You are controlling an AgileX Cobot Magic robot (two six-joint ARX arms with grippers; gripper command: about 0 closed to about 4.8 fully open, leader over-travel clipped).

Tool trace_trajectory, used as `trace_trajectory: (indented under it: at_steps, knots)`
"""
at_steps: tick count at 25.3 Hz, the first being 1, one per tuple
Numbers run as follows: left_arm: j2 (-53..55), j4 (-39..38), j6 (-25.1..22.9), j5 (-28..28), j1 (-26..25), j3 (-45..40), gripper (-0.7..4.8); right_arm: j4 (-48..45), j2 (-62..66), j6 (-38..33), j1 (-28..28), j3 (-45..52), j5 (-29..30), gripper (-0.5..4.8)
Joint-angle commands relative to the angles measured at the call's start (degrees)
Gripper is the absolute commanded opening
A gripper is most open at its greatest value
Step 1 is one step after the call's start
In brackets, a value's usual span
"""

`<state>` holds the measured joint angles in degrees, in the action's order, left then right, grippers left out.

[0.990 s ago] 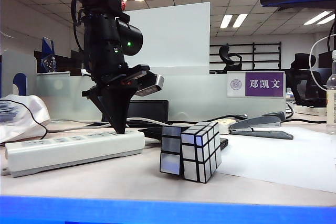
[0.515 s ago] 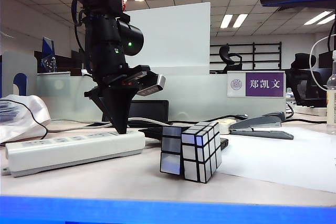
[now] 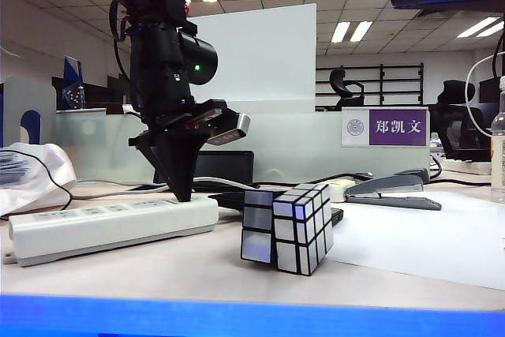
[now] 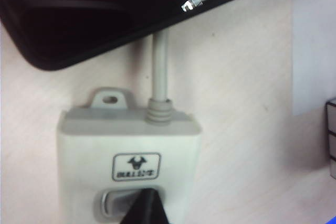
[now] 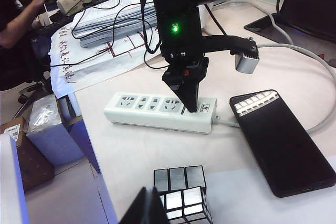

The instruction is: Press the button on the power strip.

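Your left pincer (image 3: pixel 181 195) stands upright over the cord end of the power strip (image 3: pixel 110 222), jaws pressed together into a single point, gripping nothing; closed like that it works as a narrow stylus, which suits a target much smaller than a socket. The strip lies flat on the worktop (image 3: pixel 158 270) at about 9 o'clock in the exterior view, long side toward the camera. From the left wrist camera the dark tip sits on the button (image 4: pixel 113 203), just below the logo badge (image 4: pixel 136 167), with the grey cord (image 4: pixel 159 72) leaving the casing toward a black phone (image 4: pixel 94 14). Contact looks made, but you cannot tell from these views whether the rocker has clicked over. The arm comes straight down, probably so the push goes into the worktop and does not slide the strip. Your right pincer (image 5: pixel 147 208) hangs well apart, near the silver cube (image 5: pixel 181 195) at 6 o'clock in its own camera; only its dark tip shows, the jaws closed on nothing. A stapler (image 3: pixel 390 191) lies at 3 o'clock, clear of the work.
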<state>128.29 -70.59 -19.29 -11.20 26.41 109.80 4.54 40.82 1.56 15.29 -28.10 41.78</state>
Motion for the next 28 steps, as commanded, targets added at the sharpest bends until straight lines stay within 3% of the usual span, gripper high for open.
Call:
trace_trajectory:
  at_steps: [1,12,28]
  knots:
    - [4.24,2.19,-0.26,6.10,-0.59,-2.10,-0.05,-1.38,-0.09,0.24,0.02,-0.28,0.09,0.00]
    - [1.16,6.69,0.70,3.45,-0.76,-1.86,-0.05,-1.81,-0.07,0.44,0.02,-0.28,0.07,0.00]
    - [-13.03,13.75,2.29,2.93,-0.76,-1.84,-0.05,-3.50,-0.09,0.42,0.04,-0.31,0.09,0.00]
